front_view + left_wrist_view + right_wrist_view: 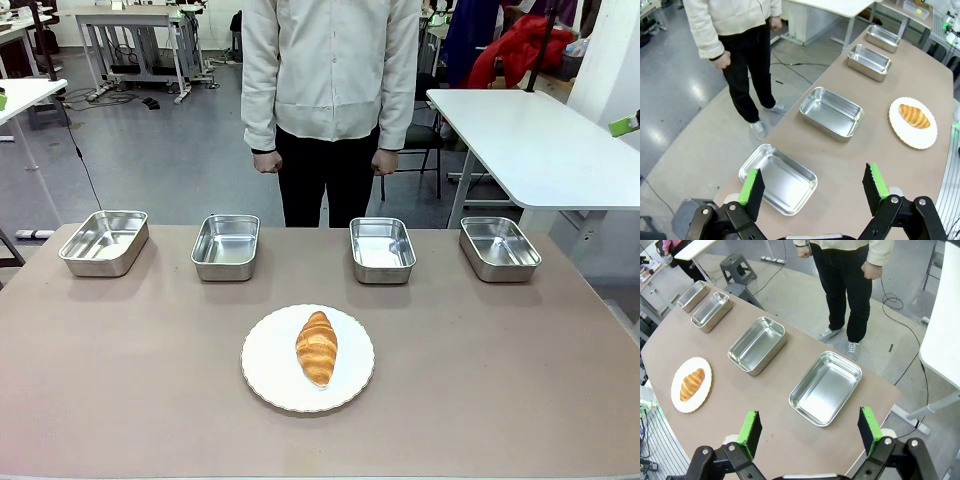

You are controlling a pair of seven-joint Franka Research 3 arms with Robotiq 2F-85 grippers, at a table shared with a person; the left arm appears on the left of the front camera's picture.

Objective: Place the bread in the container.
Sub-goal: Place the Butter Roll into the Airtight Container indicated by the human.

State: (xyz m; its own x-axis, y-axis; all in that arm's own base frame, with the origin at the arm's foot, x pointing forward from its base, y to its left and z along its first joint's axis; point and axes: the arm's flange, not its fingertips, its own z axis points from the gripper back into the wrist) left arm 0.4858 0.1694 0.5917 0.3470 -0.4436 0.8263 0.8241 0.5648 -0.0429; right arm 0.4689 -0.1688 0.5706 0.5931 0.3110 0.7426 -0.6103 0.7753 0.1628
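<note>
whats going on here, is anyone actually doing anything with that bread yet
Nothing is being handled at this moment. The croissant lies on a white plate near the middle of the table, and four empty steel pans sit in a row along the far edge. A person stands behind the table with arms down, touching nothing. The left gripper and right gripper are both open and empty, up above the table's two ends.

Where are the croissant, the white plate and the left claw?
croissant (316, 347), front view, middle of its crust.
white plate (262, 372), front view, bare left part beside the croissant.
left claw (812, 171), left wrist view, midway between its open fingertips.
</note>
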